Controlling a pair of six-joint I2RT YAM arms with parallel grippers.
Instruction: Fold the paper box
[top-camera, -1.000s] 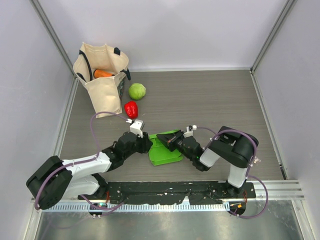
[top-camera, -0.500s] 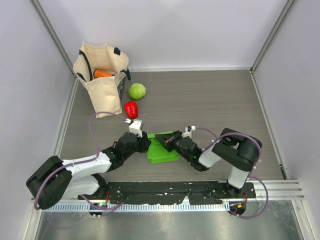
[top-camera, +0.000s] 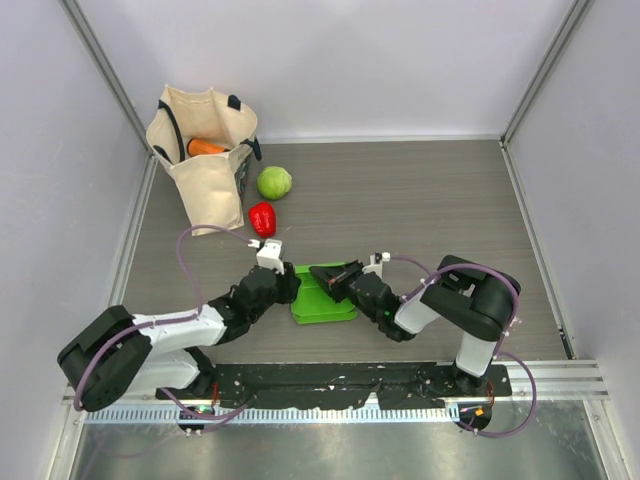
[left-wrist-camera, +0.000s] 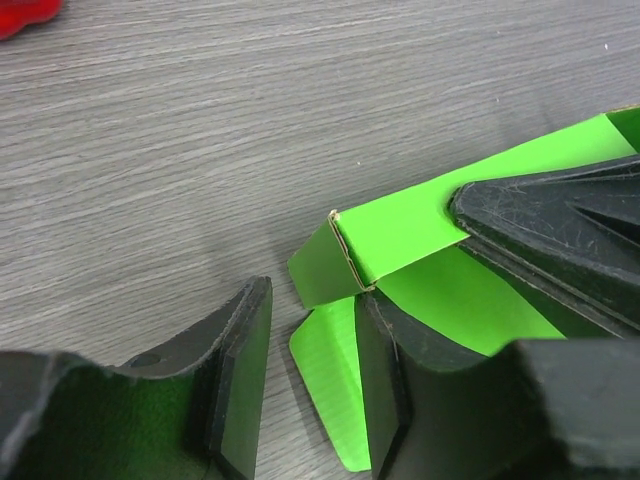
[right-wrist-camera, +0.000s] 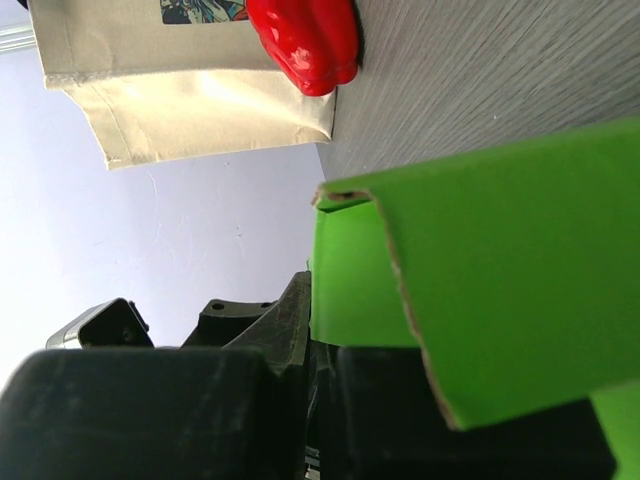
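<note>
The bright green paper box (top-camera: 322, 302) lies on the table between my two grippers, partly folded, with one panel raised. My right gripper (top-camera: 335, 277) is shut on that raised panel (right-wrist-camera: 500, 270) and holds it up off the table. Its black finger also shows gripping the card in the left wrist view (left-wrist-camera: 560, 225). My left gripper (top-camera: 286, 284) is open at the box's left edge. Its jaws (left-wrist-camera: 310, 385) stand apart, the right finger (left-wrist-camera: 395, 400) rests against the card, and a small rounded flap (left-wrist-camera: 335, 370) lies flat in the gap.
A canvas tote bag (top-camera: 205, 155) with an orange carrot (top-camera: 207, 147) stands at the back left. A round pale-green cabbage (top-camera: 274, 182) and a red pepper (top-camera: 262, 218) lie just behind the box. Grey walls enclose the table.
My right gripper has moved a little left with the raised panel, and the box has shifted slightly left. My left gripper has stayed at the box's left edge.
</note>
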